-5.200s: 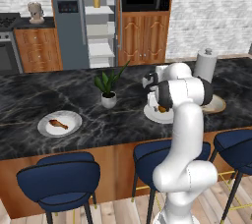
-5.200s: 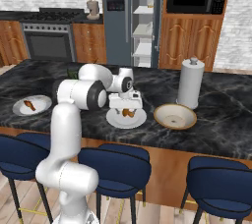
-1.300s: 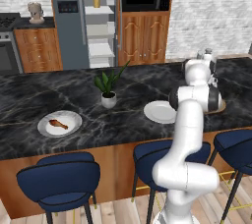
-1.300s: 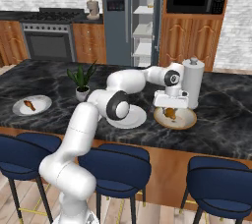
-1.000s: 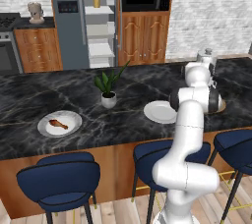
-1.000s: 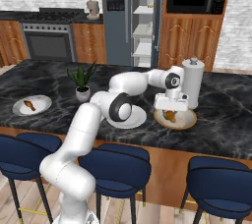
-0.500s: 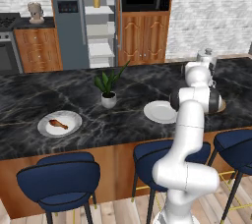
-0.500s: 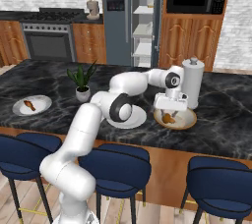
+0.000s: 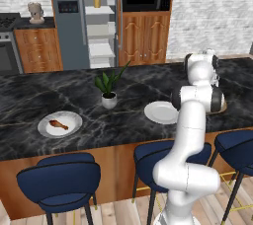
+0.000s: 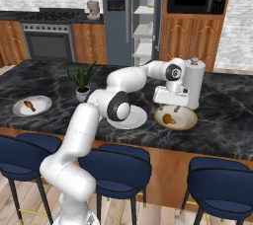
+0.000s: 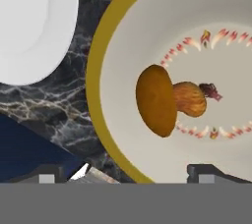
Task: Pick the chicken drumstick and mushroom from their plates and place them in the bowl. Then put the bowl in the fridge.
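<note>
Orange-tan and glossy, the mushroom [image 11: 167, 99] lies on its side in the middle of my hand view, its rounded cap toward the left and a ribbed, paler stem pointing right. It rests on the smooth cream floor of the bowl [image 11: 147, 31], across the left edge of a ring of small red-and-yellow flecks, and a mustard-yellow rim curves down the centre-left of that frame. I see the gripper [image 11: 126, 171] with its two dark fingertips far apart at the bottom edge, spread open and holding nothing; the mushroom sits free between and above them.

In the right base view the gripper [image 10: 170, 104] hangs just above the bowl [image 10: 185, 119] at centre right, beside a tall white cylinder [image 10: 193, 89]. A flat white plate [image 10: 136, 118] lies bare just left of the bowl on the black, white-veined marble counter [image 10: 49, 78]. At the far left a second plate [image 10: 39, 106] carries the reddish-brown chicken drumstick [image 10: 29, 105]. The slate-blue fridge [image 10: 118, 26] stands open at upper centre, white shelves showing. A small potted plant [image 10: 82, 83] sits between the plates.
</note>
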Motion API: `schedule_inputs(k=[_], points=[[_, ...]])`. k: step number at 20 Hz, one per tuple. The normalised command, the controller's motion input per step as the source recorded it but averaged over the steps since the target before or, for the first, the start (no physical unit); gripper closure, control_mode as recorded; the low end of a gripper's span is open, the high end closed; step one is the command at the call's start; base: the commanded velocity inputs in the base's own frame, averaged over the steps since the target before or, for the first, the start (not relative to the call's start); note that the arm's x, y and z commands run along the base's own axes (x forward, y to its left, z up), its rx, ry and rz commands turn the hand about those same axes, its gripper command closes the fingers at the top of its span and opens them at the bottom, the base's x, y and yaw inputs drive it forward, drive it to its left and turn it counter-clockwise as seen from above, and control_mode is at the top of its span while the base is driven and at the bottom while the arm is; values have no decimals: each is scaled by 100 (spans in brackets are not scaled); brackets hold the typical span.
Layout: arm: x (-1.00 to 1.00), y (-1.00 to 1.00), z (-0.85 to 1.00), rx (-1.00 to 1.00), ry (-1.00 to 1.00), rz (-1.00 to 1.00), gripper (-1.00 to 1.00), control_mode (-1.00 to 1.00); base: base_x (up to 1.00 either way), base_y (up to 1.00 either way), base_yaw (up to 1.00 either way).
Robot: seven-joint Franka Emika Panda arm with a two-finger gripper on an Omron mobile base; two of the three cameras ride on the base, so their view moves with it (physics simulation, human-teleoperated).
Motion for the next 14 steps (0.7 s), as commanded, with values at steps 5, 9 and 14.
schedule_inputs(k=[5,9,14], points=[[-58,43,27,-1,-4,0,-100,-100,0,0,0],[-64,61,1,-7,-12,0,-100,-100,0,0,0],[-51,68,3,-12,-10,0,-100,-100,0,0,0]])
